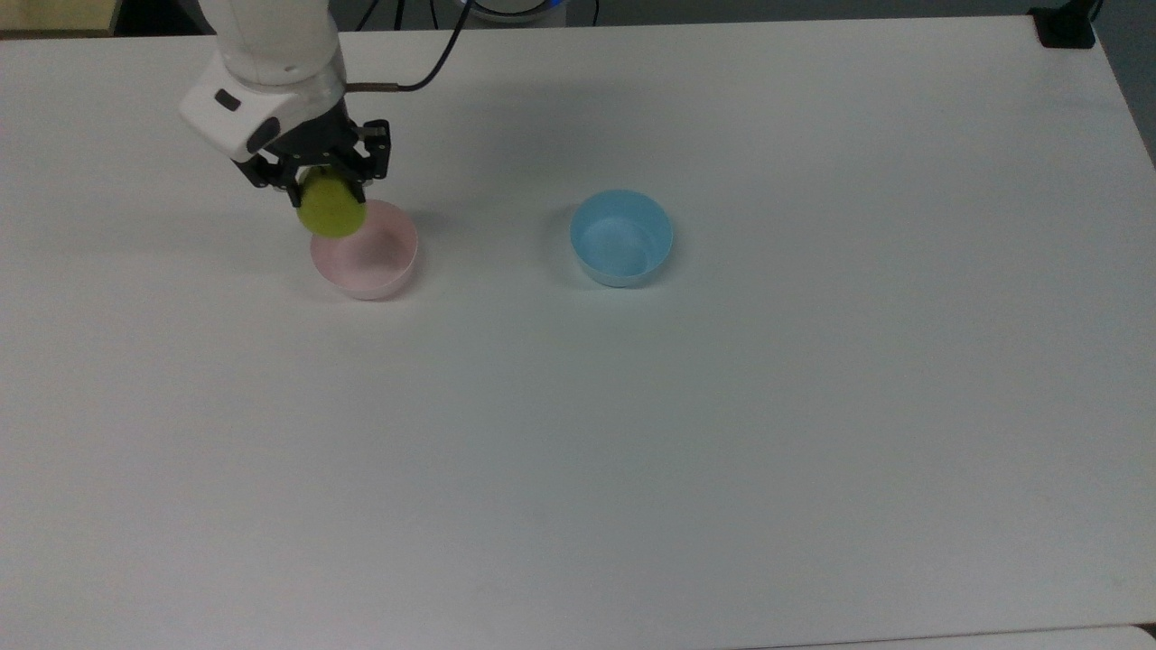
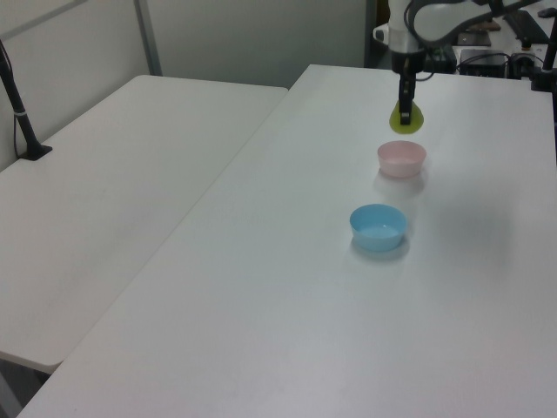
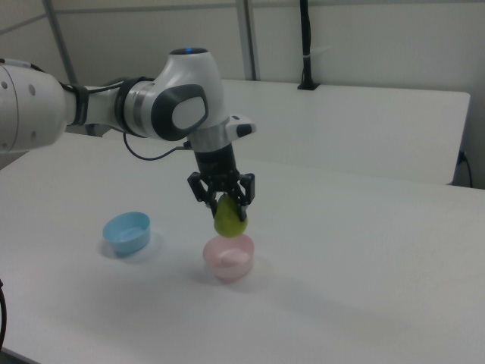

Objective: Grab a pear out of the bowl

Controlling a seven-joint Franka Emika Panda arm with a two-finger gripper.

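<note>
Overhead, pear (image 3: 229, 218) above pink bowl (image 3: 229, 258) on white table (image 1: 722, 433).

A white table (image 1: 722, 433) bears a pink bowl (image 1: 365, 262) and a blue bowl (image 1: 621, 237).

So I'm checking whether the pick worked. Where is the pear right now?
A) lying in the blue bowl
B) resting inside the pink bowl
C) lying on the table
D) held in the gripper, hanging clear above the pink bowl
D: the gripper is shut on the pear, with a gap showing between the pear and the pink bowl in the left view.
</note>
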